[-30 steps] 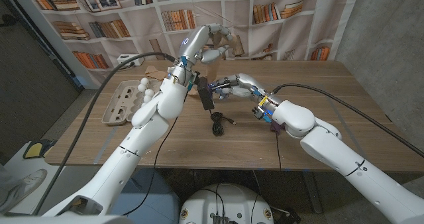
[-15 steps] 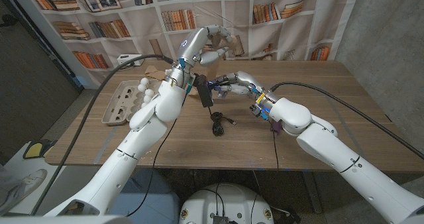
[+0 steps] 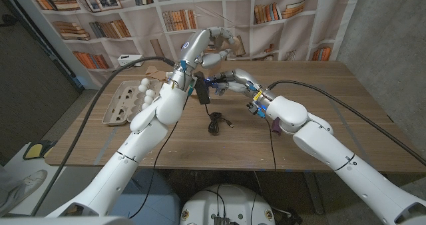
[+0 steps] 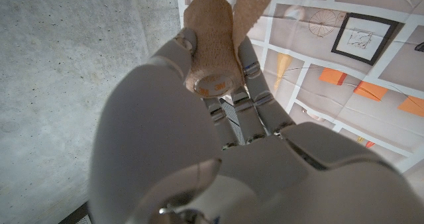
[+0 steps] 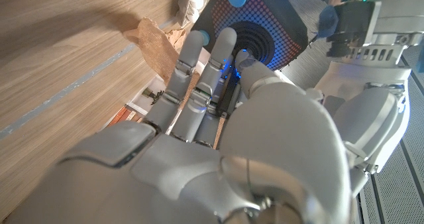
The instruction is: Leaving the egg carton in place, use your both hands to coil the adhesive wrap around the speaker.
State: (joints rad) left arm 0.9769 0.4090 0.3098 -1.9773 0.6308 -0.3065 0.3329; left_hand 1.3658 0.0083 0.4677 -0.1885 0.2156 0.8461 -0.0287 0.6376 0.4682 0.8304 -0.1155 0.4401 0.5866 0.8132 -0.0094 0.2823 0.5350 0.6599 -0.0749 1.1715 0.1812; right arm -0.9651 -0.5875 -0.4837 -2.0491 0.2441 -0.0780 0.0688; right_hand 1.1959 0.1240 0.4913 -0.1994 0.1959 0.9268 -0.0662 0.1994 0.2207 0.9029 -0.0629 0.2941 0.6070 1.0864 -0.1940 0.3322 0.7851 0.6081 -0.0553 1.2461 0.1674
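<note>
Now nearer the left hand [image 3: 212, 44] gripping the tan adhesive wrap roll [image 4: 211, 48], the right hand [image 3: 229, 80] holds the black square speaker [image 5: 255, 26]; coiling continues.

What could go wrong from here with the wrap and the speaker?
The left hand holds the wrap roll by its fingers alone, with a strip leading off it; a tug could pull the roll free. The right hand grips the speaker mostly from one side, so it may twist as the wrap tightens. The speaker's cable trails on the table and could get caught in a turn.
</note>
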